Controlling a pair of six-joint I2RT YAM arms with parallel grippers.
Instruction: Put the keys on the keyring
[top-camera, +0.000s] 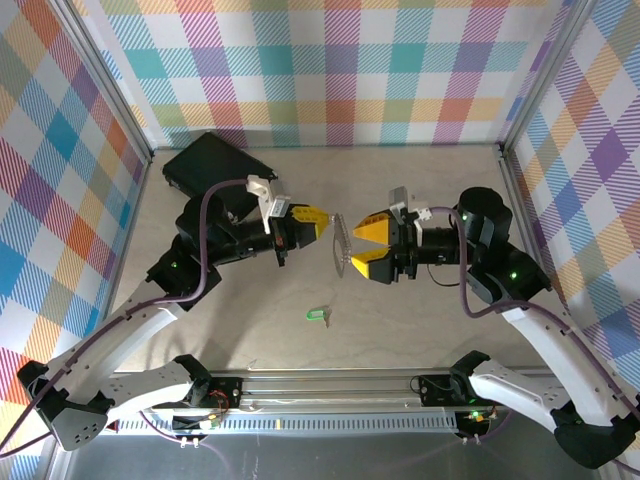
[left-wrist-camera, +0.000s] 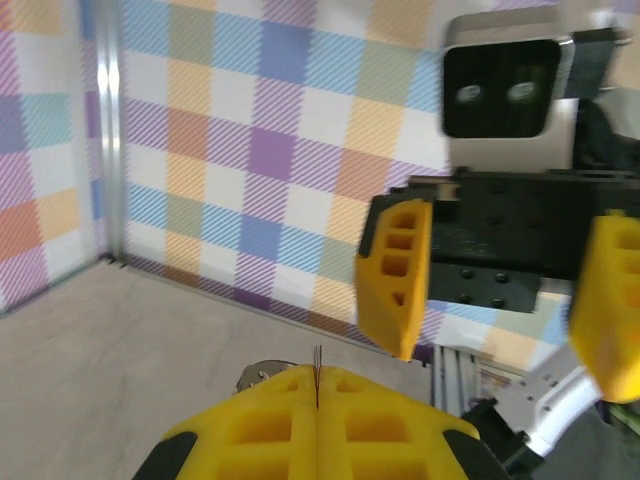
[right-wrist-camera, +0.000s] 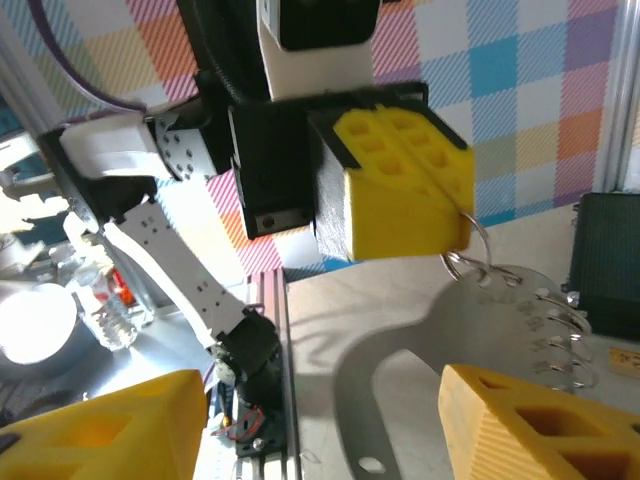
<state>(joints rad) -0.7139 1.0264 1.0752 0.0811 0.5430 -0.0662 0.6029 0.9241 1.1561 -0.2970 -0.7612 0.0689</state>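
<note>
Yellow left pincer (top-camera: 324, 227) clamps keyring (right-wrist-camera: 451, 266); right (top-camera: 353, 246) gapes.

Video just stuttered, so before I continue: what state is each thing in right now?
Left gripper: shut on the keyring.
Right gripper: open, empty.
Keyring: held aloft, metal plate hanging from it.
Green key: lying loose on the table, unthreaded.
</note>
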